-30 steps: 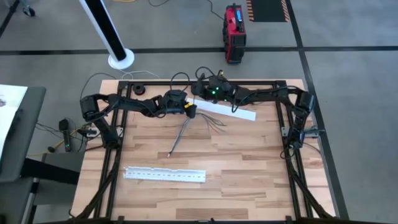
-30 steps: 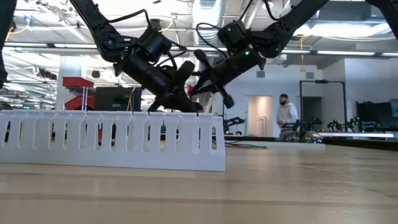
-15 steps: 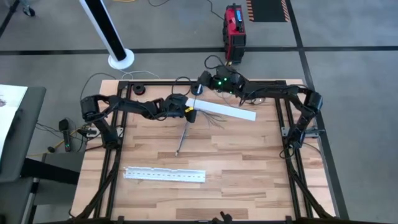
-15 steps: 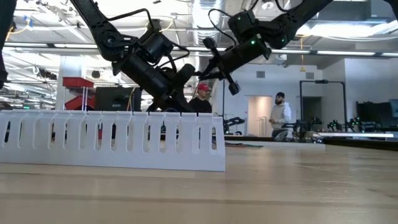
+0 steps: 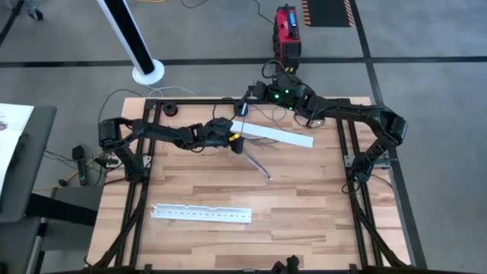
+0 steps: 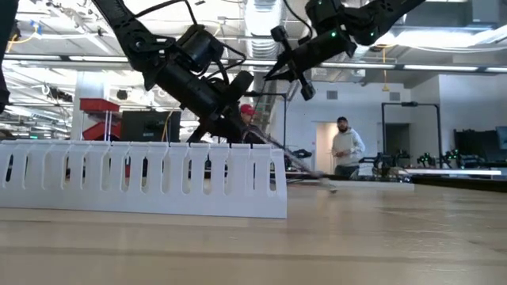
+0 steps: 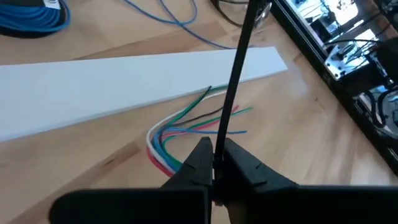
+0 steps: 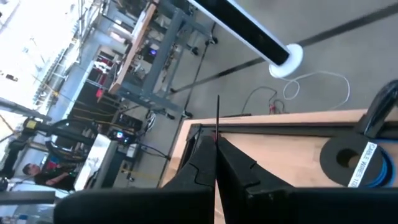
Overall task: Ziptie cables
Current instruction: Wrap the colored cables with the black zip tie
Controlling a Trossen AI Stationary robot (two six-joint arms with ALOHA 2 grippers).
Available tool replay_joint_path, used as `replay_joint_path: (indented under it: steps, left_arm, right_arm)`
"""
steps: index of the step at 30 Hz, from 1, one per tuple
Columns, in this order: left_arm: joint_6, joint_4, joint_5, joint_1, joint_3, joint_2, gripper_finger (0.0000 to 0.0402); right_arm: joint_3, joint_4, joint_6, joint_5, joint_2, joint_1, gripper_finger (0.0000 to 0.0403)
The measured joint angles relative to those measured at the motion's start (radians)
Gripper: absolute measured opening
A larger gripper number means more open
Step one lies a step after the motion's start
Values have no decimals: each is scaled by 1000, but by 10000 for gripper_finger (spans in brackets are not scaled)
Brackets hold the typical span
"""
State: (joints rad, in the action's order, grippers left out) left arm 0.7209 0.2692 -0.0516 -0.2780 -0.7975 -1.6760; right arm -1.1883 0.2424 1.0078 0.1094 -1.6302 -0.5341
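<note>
The cables [image 5: 255, 160] are a thin dark bunch slanting from my left gripper [image 5: 234, 138] down to the table, with coloured loose wires [image 7: 186, 127] fanned on the wood beside a flat white strip [image 5: 274, 135]. My left gripper is shut on the bunch. My right gripper [image 5: 245, 109] hangs raised over the far edge, above that strip's left end. It is shut on a thin black strip [image 8: 217, 115] that sticks out past its fingertips. My left gripper [image 7: 214, 168] pinches the dark bunch [image 7: 219, 140] between its two fingers, at the end where the coloured wires spread out. The bunch runs on straight past the fingertips, and its free end [image 5: 269, 179] rests on the table. My right gripper [image 8: 216, 155] pinches the thin black strip [image 8: 217, 134] between its two shut fingers. The strip stands out along the fingers, clear of the table. The held end is hidden between the fingers.
A long white perforated strip [image 5: 202, 214] lies near the front edge and fills the low view's foreground [image 6: 142, 178]. A round black spool [image 8: 354, 158] sits by the far edge. Bare wood lies between the two white strips. People stand in the room behind.
My right gripper has risen and gone toward the table's far edge, away from the cables. My left gripper has turned, and the bunch's free end has swung from the near left across to the near right, while the held end stayed by the flat strip.
</note>
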Motion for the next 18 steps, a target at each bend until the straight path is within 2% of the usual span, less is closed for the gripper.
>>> replay_joint_path:
  steps: [11, 18]
  left_arm:
    - [52, 10, -34, 58, -1, 1, 5]
    - [89, 13, -40, 63, -1, 0, 16]
  right_arm:
    - [1, -32, -109, 52, 76, -1, 0]
    - [-1, -46, -150, 48, 99, -1, 0]
